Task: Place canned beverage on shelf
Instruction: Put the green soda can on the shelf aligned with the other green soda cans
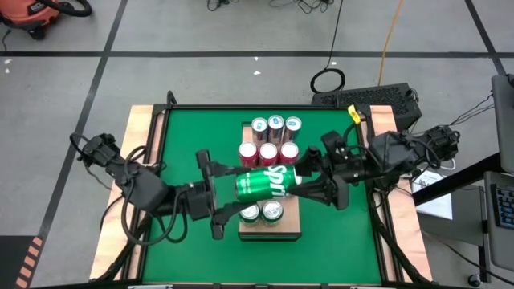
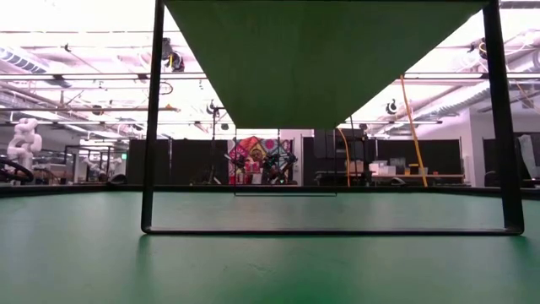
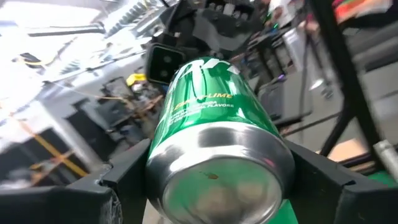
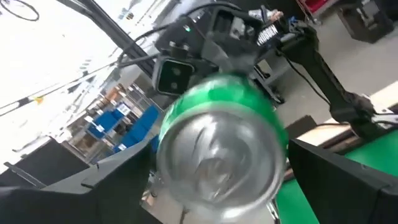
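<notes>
I have the green Sprite can (image 1: 261,184) lying on its side in the air between my two grippers, its long axis running straight from one to the other, above the middle of the wooden shelf (image 1: 271,234). The left gripper (image 1: 215,195) is clenched across the can's base end, a finger pressed to each flank in the left wrist view, so that arm carries it. The right gripper (image 1: 315,181) faces the can's far end, jaws spread wide with a gap on both sides: released, not gripping. On the shelf, behind the held can, stand three silver-topped cans (image 1: 275,124) and three red cans (image 1: 268,152); on the near side stand two green cans (image 1: 261,212), just under the held one
</notes>
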